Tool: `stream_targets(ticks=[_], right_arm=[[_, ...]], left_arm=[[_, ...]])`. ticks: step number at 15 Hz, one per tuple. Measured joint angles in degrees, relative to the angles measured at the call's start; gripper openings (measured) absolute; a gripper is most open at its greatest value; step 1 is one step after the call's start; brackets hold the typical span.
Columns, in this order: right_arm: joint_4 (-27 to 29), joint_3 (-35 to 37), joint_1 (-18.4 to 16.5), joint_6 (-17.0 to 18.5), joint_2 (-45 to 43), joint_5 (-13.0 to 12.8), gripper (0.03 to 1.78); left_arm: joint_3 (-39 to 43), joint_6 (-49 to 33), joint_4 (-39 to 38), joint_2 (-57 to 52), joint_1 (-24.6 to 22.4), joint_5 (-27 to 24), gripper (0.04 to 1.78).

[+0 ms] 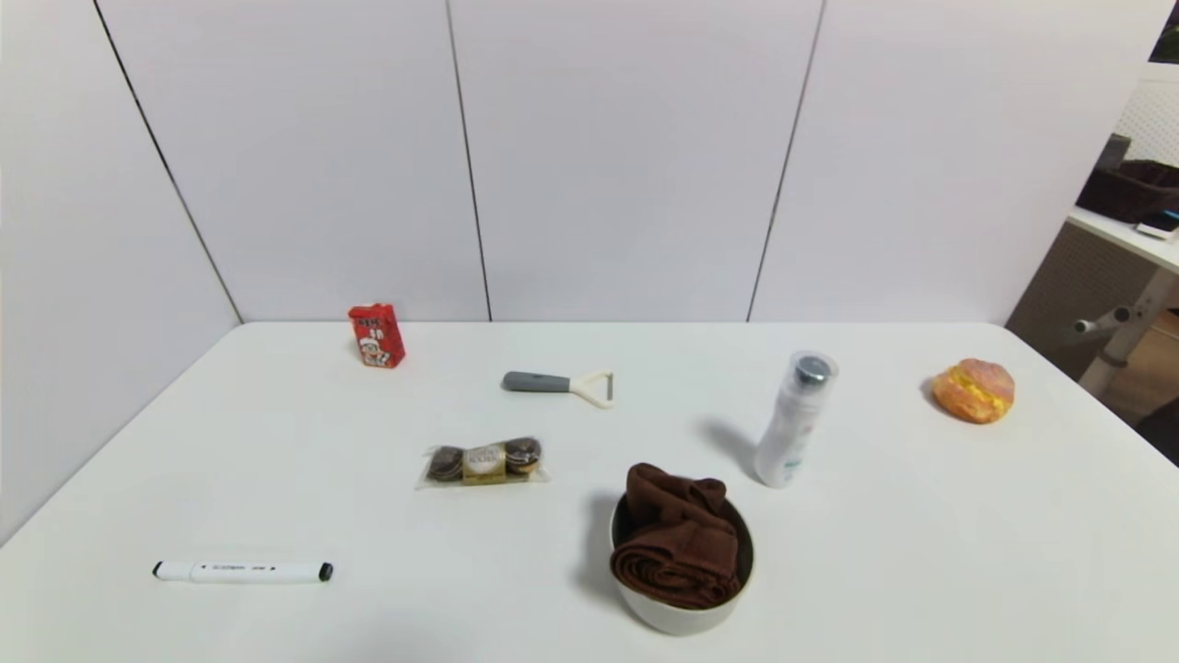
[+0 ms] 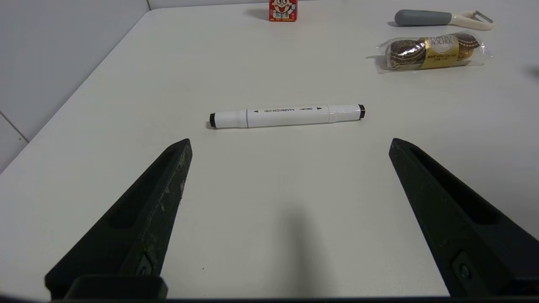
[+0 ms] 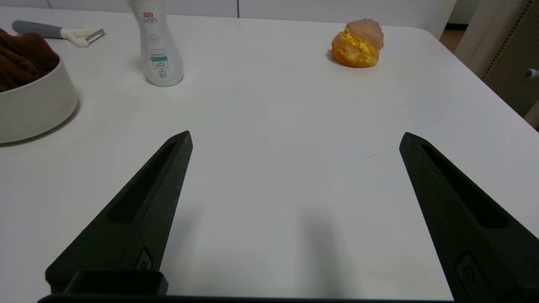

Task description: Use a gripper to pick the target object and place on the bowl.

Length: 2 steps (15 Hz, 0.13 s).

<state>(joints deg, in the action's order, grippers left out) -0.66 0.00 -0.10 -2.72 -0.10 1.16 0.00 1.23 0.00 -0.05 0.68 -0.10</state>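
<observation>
The dark brown towel (image 1: 679, 539) lies folded inside the off-white bowl (image 1: 682, 619) at the front middle of the table, part of it rising above the rim. The bowl (image 3: 33, 105) and towel (image 3: 21, 57) also show at the edge of the right wrist view. My left gripper (image 2: 290, 143) is open and empty over bare table, short of a white marker (image 2: 286, 116). My right gripper (image 3: 294, 136) is open and empty over bare table, to the right of the bowl. Neither arm shows in the head view.
A white bottle (image 1: 794, 419) stands just behind the bowl's right. An orange-yellow bun (image 1: 974, 390) lies far right. A chocolate pack (image 1: 484, 461), a peeler (image 1: 558, 384), a red carton (image 1: 376, 335) and the marker (image 1: 242, 572) lie to the left.
</observation>
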Motion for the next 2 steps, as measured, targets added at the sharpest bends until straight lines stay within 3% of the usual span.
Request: stream_targets(ticks=[2], right_arm=[[-0.07,0.00,0.00,1.01,0.00,-0.15,1.70]], left_arm=[[0.00,-0.02,0.00,0.00,0.00,0.00,1.69]])
